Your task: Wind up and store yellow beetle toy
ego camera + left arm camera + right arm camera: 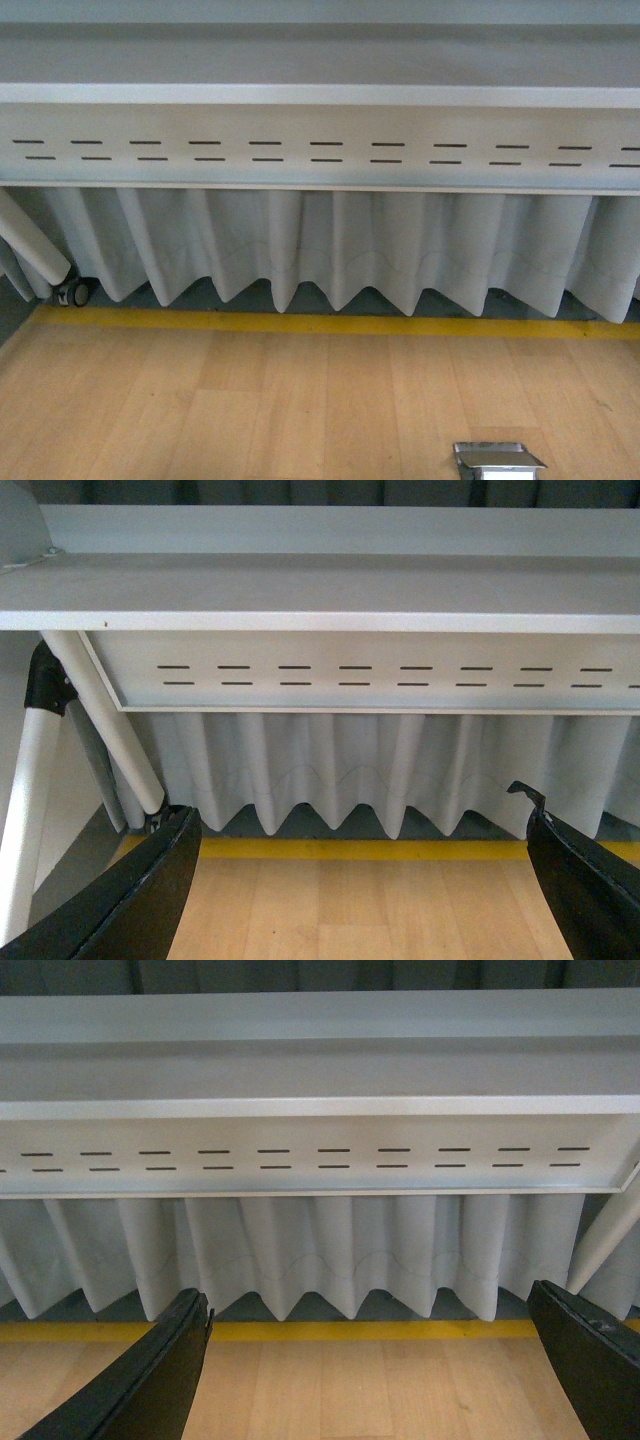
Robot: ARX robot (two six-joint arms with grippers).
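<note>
- The yellow beetle toy shows in none of the three views, so its heading and long axis cannot be told.
- The left gripper point(350, 805) has its black fingers point(130, 900) spread wide with nothing between them.
- The right gripper point(368, 1295) is likewise spread wide and holds nothing.
- Both face a grey metal table with a slotted front panel point(320, 150), with a white pleated curtain point(330, 250) hanging beneath it.
- A yellow floor stripe point(330, 324) edges the bare pale wooden floor point(250, 410).
- A silver floor box with a raised lid point(498, 460) sits low on the right of the front view.
- A white slanted table leg point(105, 720) stands on the left.
</note>
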